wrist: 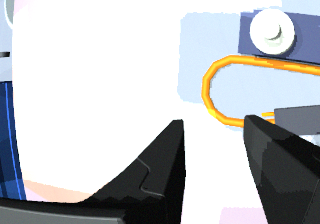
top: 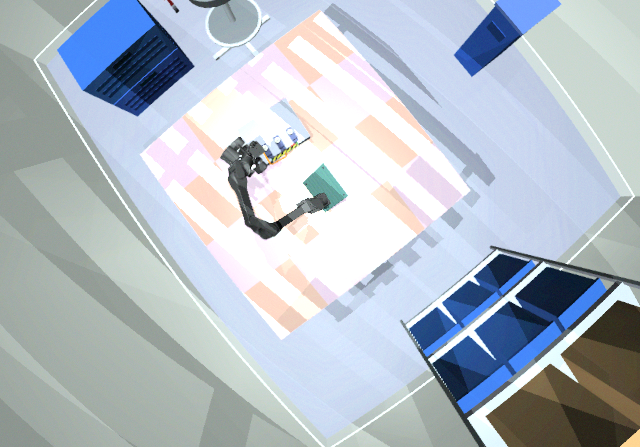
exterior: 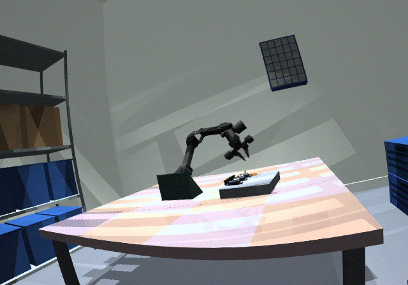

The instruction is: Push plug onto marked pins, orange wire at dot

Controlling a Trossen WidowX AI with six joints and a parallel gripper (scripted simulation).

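The pale holder lies on the table with three blue servos on it. One blue servo with a white horn is at the upper right of the wrist view. Its orange lead loops left and back to a dark grey block, seemingly the plug, partly cut off at the right edge. My gripper is partly open with nothing between the fingers. It points down above the holder's lead end. The plug lies beyond the right finger in the wrist view. The pins and dot are too small to tell.
A yellow-and-dark striped strip runs along one holder edge. The arm stands on a green base block on the patterned table. Blue cabinets, a stool and shelving stand off the table.
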